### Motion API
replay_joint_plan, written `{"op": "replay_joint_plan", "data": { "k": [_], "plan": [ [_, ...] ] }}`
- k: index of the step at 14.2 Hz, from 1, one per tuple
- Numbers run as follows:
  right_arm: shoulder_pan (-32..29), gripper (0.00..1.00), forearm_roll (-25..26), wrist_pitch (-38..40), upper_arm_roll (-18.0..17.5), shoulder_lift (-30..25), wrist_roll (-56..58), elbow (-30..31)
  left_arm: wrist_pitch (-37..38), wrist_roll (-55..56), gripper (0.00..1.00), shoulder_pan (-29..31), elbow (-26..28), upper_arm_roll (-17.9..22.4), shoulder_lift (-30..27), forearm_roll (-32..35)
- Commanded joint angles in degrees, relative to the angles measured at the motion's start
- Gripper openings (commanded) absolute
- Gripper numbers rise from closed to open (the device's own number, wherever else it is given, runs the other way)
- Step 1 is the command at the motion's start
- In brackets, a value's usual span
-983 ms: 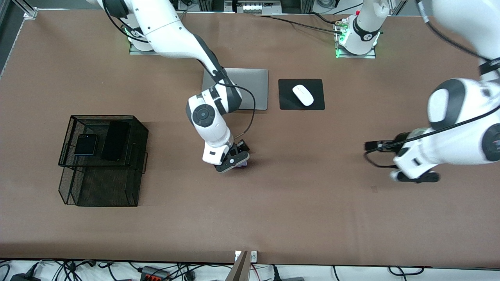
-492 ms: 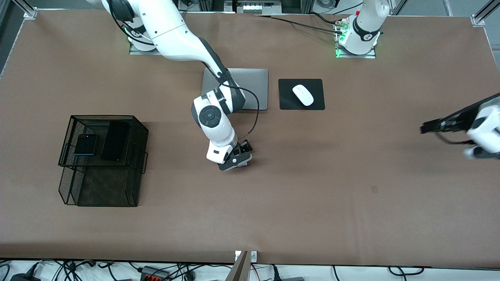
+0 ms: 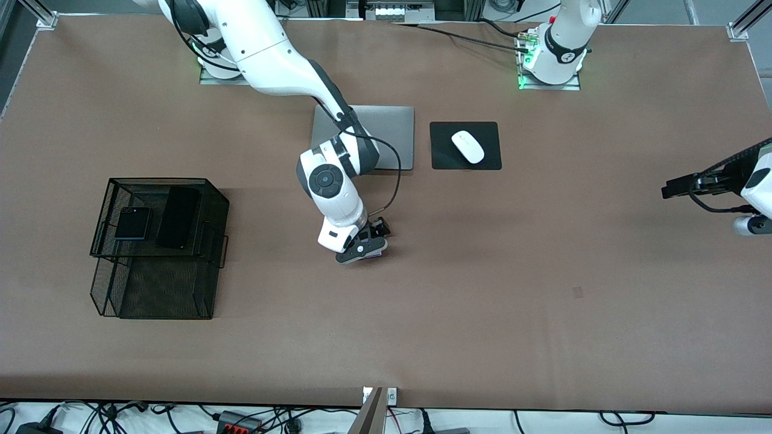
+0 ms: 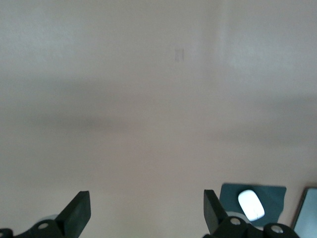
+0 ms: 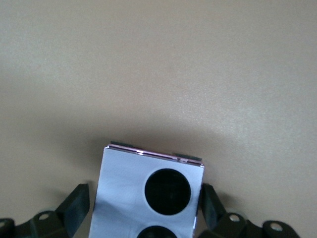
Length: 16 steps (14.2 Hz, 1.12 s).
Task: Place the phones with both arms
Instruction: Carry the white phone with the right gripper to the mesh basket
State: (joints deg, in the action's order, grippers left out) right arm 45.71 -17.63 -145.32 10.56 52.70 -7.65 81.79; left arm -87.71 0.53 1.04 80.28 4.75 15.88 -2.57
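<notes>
While the lilac-white phone (image 5: 151, 198) sits between the right gripper's (image 3: 362, 246) fingers (image 5: 74, 206), down low at the table (image 3: 482, 313) near its middle, I can't tell if the pads actually touch its sides; the jaws stand wide with the phone filling the gap, two round black lenses facing up. Toward the right arm's end of the table from that gripper there's a black wire basket (image 3: 160, 247), and on its upper shelf lie the slim black phone (image 3: 178, 217) and the small folded black phone (image 3: 132, 222), side by side. Farther from the front camera than the gripper are the silver laptop (image 3: 386, 135) and a white mouse (image 3: 468, 146) on a black pad (image 3: 482, 158). The left gripper (image 4: 146, 213) hangs spread apart and empty over bare table at the left arm's end.
</notes>
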Motion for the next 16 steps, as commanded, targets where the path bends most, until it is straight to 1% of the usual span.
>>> {"op": "replay_joint_plan", "data": {
  "k": [1,2,3,4,5,6,7,9,11,13,15,16],
  "plan": [
    [0.7,1.0,0.32,0.13,0.34,0.83,-2.28,-1.19,-8.68,-0.01,1.0,1.06,13.01,-2.28,-8.21,1.08],
    [0.7,1.0,0.32,0.13,0.34,0.83,-2.28,-1.19,-9.84,-0.01,1.0,1.59,14.89,-2.55,-9.36,1.08],
    [0.7,0.88,0.4,0.13,0.34,1.0,-2.19,-1.19,-10.02,-0.01,1.0,1.68,14.82,-2.64,-9.29,1.08],
    [0.61,0.72,0.32,0.21,0.34,1.09,-2.11,-1.19,-10.03,0.08,1.0,1.68,15.34,-3.34,-9.64,1.08],
    [0.61,0.57,0.4,0.21,0.34,1.09,-1.93,-1.19,-9.76,1.12,1.0,1.68,15.43,-4.74,-9.81,1.17],
    [0.53,0.48,0.4,0.21,0.34,1.0,-1.67,-1.19,-9.59,2.53,1.0,1.68,15.43,-5.1,-9.9,1.17],
    [0.44,0.44,0.4,0.21,0.43,0.92,-1.58,-1.28,-9.33,2.89,1.0,1.68,15.43,-5.37,-10.16,1.17],
    [0.17,0.42,0.32,1.52,0.69,0.39,-1.84,-1.37,-9.23,2.28,1.0,1.77,15.43,-5.54,-10.43,1.26],
    [0.61,0.42,0.23,3.11,2.44,-1.19,-2.19,-1.45,-9.06,2.1,1.0,1.77,15.78,-5.46,-10.61,1.26],
    [0.53,0.42,0.23,6.78,5.6,-3.64,-2.11,-1.45,-9.32,1.66,1.0,1.94,15.61,-5.28,-10.52,1.26],
    [0.17,0.42,0.05,11.62,9.9,-5.05,-1.75,-1.45,-9.76,1.57,1.0,1.95,15.52,-5.02,-10.17,1.78],
    [-0.09,0.42,-0.12,13.47,11.57,-6.19,-1.84,-1.45,-10.37,1.57,1.0,1.95,15.35,-5.02,-10.17,4.83]
  ]
}}
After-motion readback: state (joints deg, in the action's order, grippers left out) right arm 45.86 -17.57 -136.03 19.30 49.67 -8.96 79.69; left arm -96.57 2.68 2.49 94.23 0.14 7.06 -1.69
